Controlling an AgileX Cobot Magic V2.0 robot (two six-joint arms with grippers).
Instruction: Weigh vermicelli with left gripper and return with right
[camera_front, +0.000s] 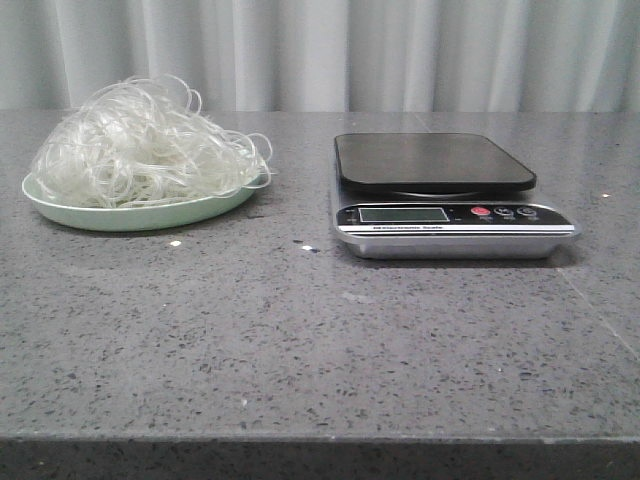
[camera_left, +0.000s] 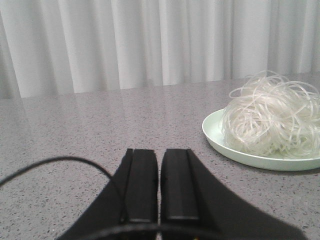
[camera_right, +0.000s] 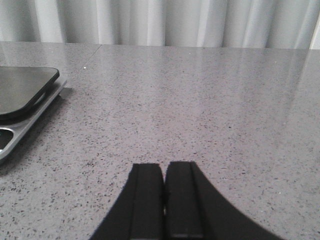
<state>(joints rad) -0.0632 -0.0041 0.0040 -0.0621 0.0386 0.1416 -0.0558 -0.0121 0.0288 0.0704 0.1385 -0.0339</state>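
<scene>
While untouched, vermicelli (camera_front: 140, 145) heaps on the green plate (camera_front: 130, 215).

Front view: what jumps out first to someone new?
The vermicelli, a fluffy whitish tangle heaped on a pale green plate at the table's left. To its right sits a digital scale with a dark, bare platform. Neither arm shows in the front view; the wrist views show the left gripper and right gripper shut and holding nothing.
</scene>
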